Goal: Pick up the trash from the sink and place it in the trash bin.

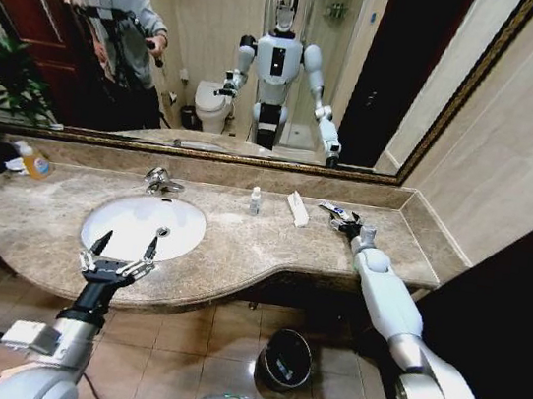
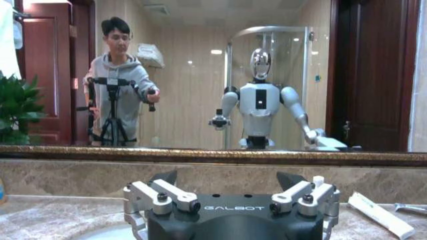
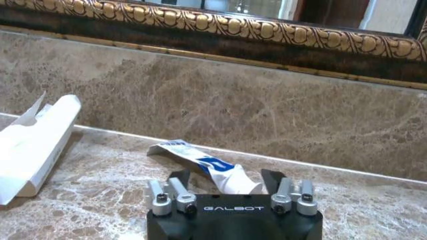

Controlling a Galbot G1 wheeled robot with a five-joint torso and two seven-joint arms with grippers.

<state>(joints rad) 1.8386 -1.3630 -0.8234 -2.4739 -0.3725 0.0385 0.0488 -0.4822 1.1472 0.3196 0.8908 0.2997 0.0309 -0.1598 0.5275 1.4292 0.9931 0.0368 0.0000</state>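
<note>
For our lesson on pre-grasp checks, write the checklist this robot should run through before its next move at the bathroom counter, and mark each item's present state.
1. Right gripper lined up with the blue-and-white tube: ok; the tube lies between its spread fingers.
2. Tube gripped: not ok; the jaws are open.
3. Flat white packet apart from the right gripper: ok; it lies to one side on the beige-brown marble counter.
4. Left gripper out of the way: ok; open, over the front rim of the white oval sink.
5. Round dark trash bin free to receive: ok; it stands on the floor below the counter.

Left gripper (image 1: 123, 244) spread wide, arm raised; right gripper (image 1: 340, 219) parted, arm stretched forward
</note>
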